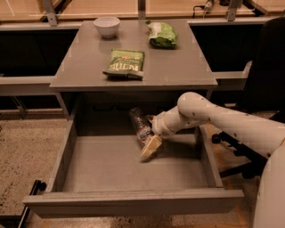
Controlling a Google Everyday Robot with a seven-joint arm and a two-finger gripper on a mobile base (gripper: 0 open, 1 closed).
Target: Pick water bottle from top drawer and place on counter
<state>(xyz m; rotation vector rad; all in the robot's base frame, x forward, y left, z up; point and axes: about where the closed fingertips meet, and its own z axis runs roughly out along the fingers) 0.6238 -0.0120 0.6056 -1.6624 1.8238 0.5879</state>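
The water bottle (140, 124), clear with a dark label band, is tilted in the back middle of the open top drawer (133, 202). My gripper (149, 148) reaches in from the right and is open at the bottle's lower end. One beige finger (151, 147) points down-left just above the drawer floor. The bottle's upper end leans toward the drawer's back, under the counter (178, 67). My white arm (222, 120) crosses the drawer's right wall.
On the counter lie a green snack bag (126, 63), a second green bag (162, 34) and a white bowl (107, 26). A black chair (267, 80) stands to the right. A pale wooden surface (89, 6) runs behind the counter.
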